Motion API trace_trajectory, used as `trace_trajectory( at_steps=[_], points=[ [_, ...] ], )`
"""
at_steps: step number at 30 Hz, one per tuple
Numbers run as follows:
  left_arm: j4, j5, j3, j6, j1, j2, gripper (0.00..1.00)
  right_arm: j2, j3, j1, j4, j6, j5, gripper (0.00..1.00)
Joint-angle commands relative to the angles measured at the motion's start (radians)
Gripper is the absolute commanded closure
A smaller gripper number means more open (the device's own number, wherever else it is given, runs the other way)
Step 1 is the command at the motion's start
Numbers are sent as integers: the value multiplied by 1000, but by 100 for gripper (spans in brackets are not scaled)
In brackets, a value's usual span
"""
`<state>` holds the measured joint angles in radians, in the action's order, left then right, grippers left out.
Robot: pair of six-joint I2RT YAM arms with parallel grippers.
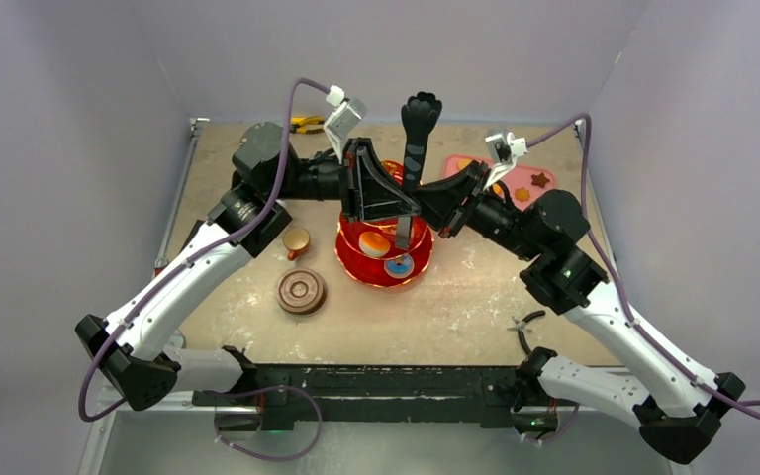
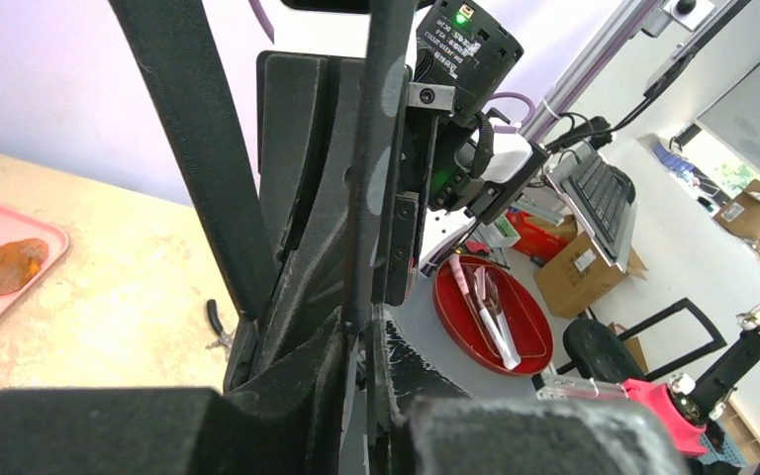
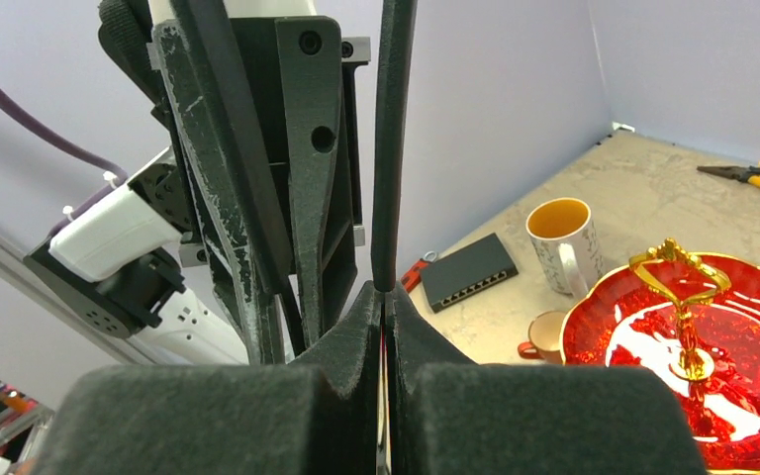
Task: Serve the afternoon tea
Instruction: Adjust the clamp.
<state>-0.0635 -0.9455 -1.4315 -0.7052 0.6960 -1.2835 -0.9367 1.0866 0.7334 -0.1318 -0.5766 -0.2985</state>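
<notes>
I am looking down on a tan, white-scuffed table (image 1: 455, 307) boxed in by pale lilac walls (image 1: 79, 99). The red three-tier stand (image 1: 356, 259) is sitting mid-table with pastries (image 1: 374, 242) on it. The brown cup (image 1: 296, 240) is standing just to its left, with the saucer (image 1: 301, 292) lying apart, nearer me. The white mug with a yellow-orange inside is standing near the cup, beside a black network switch (image 3: 467, 272). A pink tray (image 1: 546, 194) is resting at the far right. The right pincer (image 3: 386, 297) is clenching the black tongs (image 1: 421, 124) above the stand, and the left pincer (image 2: 361, 336) is looking clamped on them too.
</notes>
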Motion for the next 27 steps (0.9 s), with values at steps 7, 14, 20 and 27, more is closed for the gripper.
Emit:
trace_trajectory(
  at_steps=[7,14,20,27],
  points=[
    [-25,-83,-38,-21,51,38,100,-79,86,-34,-35,11,115,100],
    [-37,-91,-40,-16,57,43,100,-145,140,-140,-7,-51,53,100],
    [-12,-116,-134,23,95,12,100,-190,116,-254,-18,-120,-52,100],
    [1,-149,-219,79,156,-22,100,-253,125,-343,4,-158,-126,100]
  ],
)
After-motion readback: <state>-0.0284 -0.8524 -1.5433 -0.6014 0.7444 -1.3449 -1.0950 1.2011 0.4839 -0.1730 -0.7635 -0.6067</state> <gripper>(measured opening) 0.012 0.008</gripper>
